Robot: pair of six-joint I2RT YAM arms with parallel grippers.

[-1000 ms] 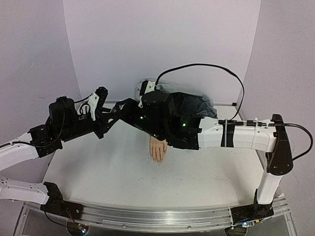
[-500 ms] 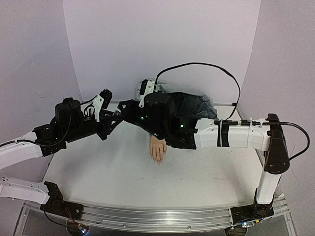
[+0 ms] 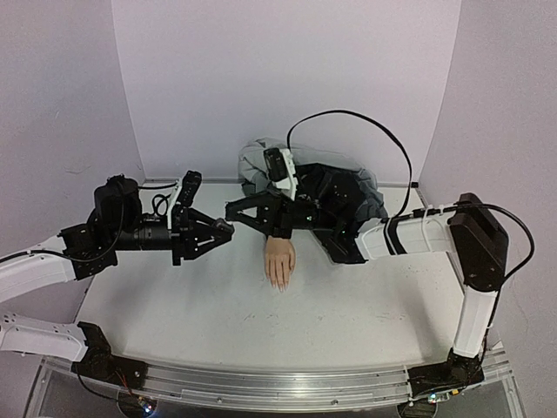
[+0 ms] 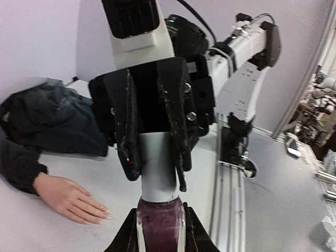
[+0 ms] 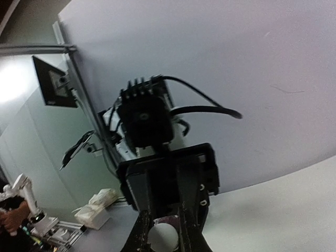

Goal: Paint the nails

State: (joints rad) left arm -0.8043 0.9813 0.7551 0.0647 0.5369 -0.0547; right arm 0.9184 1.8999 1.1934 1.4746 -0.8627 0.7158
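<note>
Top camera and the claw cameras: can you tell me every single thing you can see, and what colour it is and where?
mannequin hand: one, peach, flat on the middle of the table, fingers toward the arm bases.
nails: a few show, pale, on its fingertips.
polish bottle: one, dark purple with a white cap, held between both claws.
sleeve: one, dark grey cloth, behind the hand by the back wall.
table: one, white.
cable: one, black, looping above the right arm.
left claw: black, shut on the bottle's body.
right claw: black, shut on the cap.
</note>
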